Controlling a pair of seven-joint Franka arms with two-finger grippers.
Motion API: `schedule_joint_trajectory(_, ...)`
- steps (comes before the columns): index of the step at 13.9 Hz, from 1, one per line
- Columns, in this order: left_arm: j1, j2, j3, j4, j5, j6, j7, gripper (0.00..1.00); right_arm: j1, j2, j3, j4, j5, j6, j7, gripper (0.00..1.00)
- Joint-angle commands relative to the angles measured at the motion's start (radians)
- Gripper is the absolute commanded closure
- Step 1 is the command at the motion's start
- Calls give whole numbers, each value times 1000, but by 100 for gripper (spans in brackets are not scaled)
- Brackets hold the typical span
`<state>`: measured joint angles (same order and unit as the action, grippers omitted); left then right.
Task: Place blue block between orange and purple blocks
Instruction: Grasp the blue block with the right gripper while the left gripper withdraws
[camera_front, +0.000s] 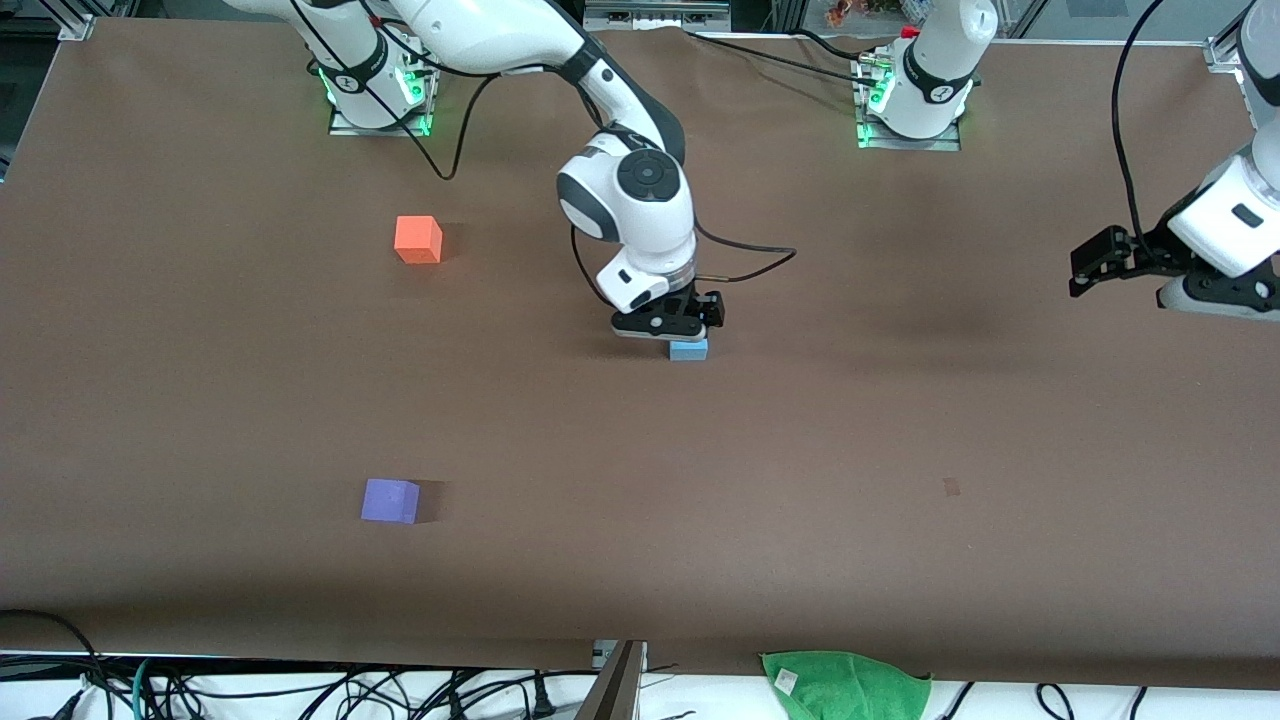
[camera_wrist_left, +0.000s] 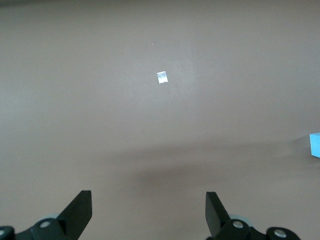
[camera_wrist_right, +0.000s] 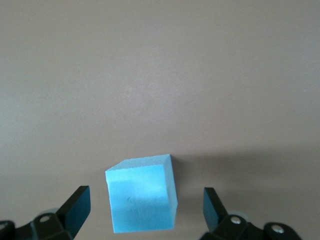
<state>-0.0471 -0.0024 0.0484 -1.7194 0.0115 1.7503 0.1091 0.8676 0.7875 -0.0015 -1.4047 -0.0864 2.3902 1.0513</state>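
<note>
Your right end effector (camera_front: 672, 330) sits low over the blue block (camera_front: 689, 350) at mid-table (camera_front: 800, 450), fingers (camera_wrist_right: 75, 207) spread wide on either side of it without touching. From there, the orange block (camera_front: 418, 240) and the purple block (camera_front: 390, 501) lie well apart toward the right arm's end. Your left end effector (camera_front: 1100, 262) waits open over its own end of the table.

Sky-blue cube (camera_front: 689, 350) mid-table; orange cube (camera_front: 418, 240) and nearer purple cube (camera_front: 390, 501) well apart.
</note>
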Motion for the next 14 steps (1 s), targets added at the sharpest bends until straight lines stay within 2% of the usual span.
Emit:
schedule_joint_trajectory(1, -11, -33, 16, 0, -19, -11, 20, 0, 27, 67, -14, 67, -58, 6, 27, 0)
schedule_joint_trajectory(5, 18, -25, 21, 6, -33, 4, 21, 0, 34, 93, -15, 79, -78, 15, 33, 0)
schedule_joint_trajectory(10, 21, -4, 22, 70, -62, 0, -12, 0, 53, 125, -15, 90, -94, 17, 32, 0)
schedule_joint_trajectory(14, 18, 4, 19, 124, -48, -83, -22, 0, 59, 139, -15, 89, -101, 29, 21, 0)
